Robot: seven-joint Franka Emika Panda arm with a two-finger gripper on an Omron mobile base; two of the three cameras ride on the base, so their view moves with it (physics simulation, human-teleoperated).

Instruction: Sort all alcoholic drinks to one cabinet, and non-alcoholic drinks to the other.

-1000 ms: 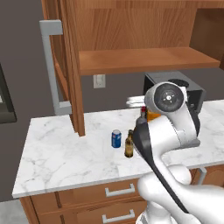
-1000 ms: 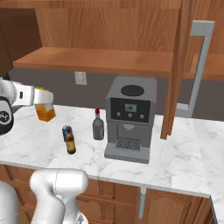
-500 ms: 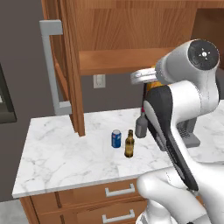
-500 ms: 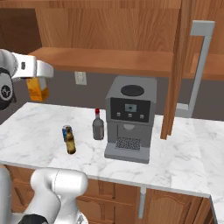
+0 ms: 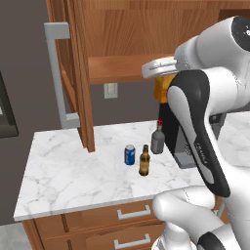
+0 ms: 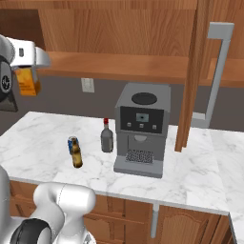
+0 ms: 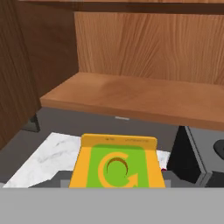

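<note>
End effector (image 6: 29, 71) clamped on juice carton (image 6: 27, 82), raised near cabinet shelf (image 6: 119, 66), blue can (image 5: 129, 155) and beer bottle (image 5: 144, 161) on counter (image 5: 73, 176)

Carton (image 7: 117, 166), green label facing the hand, sits at the pincer. Cabinet shelf (image 7: 140, 96) ahead. Marble counter (image 7: 43, 159) below left; coffee machine (image 7: 197, 157) right.

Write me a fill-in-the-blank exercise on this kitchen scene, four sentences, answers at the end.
1. The gripper holds the juice carton in the air, just below the open cabinet's ____.
2. The blue soda can stands on the marble ____.
3. The grey bottle has a ____ cap.
4. The brown beer bottle stands ____.

Answers: shelf; counter; red; upright
</note>
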